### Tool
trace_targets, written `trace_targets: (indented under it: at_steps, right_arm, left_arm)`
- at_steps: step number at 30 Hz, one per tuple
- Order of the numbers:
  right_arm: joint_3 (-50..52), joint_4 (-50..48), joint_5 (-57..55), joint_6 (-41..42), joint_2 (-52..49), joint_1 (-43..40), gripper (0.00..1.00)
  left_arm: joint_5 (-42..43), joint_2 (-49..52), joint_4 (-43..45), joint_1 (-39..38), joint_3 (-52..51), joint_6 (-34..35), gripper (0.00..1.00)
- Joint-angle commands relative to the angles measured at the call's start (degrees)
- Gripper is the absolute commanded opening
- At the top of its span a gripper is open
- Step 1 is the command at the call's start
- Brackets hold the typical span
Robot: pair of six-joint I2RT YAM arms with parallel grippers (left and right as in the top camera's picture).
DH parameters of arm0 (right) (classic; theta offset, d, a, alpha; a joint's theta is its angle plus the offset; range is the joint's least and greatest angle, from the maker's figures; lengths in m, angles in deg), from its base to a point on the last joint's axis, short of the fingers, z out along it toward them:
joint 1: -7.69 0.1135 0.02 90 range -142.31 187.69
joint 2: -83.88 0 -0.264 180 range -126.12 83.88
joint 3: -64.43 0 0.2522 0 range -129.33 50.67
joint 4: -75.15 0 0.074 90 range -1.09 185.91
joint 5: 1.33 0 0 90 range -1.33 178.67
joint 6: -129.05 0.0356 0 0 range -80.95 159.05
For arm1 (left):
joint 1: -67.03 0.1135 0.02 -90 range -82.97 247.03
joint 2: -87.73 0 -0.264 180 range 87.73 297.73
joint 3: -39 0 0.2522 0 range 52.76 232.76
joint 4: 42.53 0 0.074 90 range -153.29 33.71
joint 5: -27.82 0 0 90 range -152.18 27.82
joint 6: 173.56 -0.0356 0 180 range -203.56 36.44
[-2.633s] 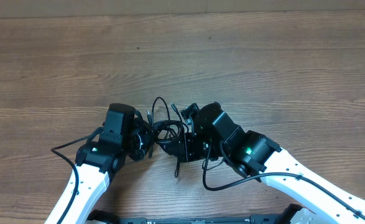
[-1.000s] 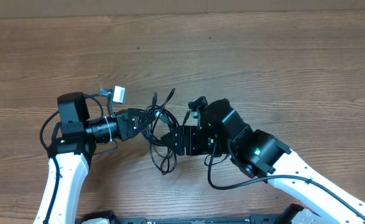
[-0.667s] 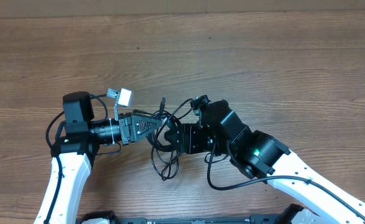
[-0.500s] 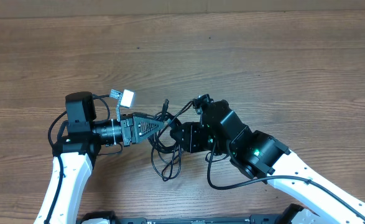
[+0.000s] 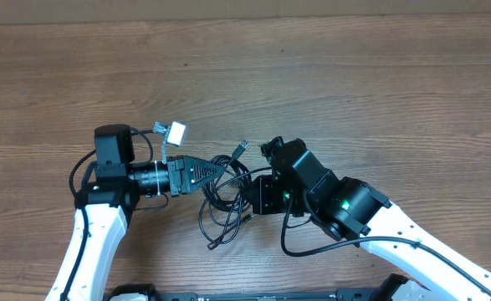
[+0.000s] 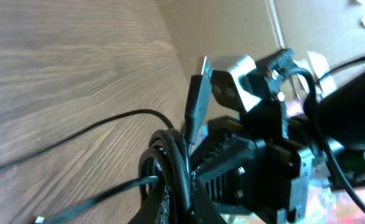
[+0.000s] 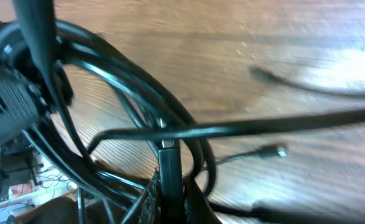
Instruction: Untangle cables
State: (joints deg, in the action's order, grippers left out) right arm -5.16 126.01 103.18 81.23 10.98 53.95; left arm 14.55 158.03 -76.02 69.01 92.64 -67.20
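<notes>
A tangle of thin black cables (image 5: 225,194) hangs between my two grippers over the wooden table. My left gripper (image 5: 214,170) points right and is shut on a bundle of the cables (image 6: 177,163). My right gripper (image 5: 255,195) points left and is shut on a black cable plug (image 7: 168,163). A loose USB plug end (image 5: 240,149) sticks up between the arms; it also shows in the left wrist view (image 6: 198,93). Loops trail down to a cable end (image 5: 210,246) above the table.
The wooden table (image 5: 354,92) stretches wide behind and to both sides. A small white tag (image 5: 176,131) sits on top of the left arm. Each arm's own black lead (image 5: 288,242) curls beside it.
The left arm has risen, and the right gripper has drawn back and down. The cable loops have dropped lower toward the table front.
</notes>
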Motion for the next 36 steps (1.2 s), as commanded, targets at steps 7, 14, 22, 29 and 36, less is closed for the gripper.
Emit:
trace_targets:
  at_steps: [7,14,22,29,36]
  right_arm:
    - [0.00,14.40,-10.93,14.58,-0.11,-0.20,0.04]
    - [0.00,13.77,-11.52,15.08,-0.11,-0.20,0.74]
    - [0.00,10.67,-11.50,15.10,-0.15,-0.20,0.84]
    - [0.00,9.25,-13.35,19.63,-1.51,-0.20,0.71]
    - [0.00,9.29,-13.11,19.56,-6.05,-0.20,0.26]
  left_arm:
    - [-17.11,-0.33,-2.95,0.24,0.42,14.73,0.04]
    - [-14.25,-0.33,-2.93,0.24,0.42,12.74,0.04]
    - [-2.58,-0.33,-2.89,0.24,0.42,2.49,0.04]
    - [2.64,-0.33,-2.84,0.24,0.42,-2.23,0.04]
    - [2.56,-0.33,-2.84,0.24,0.42,-2.23,0.04]
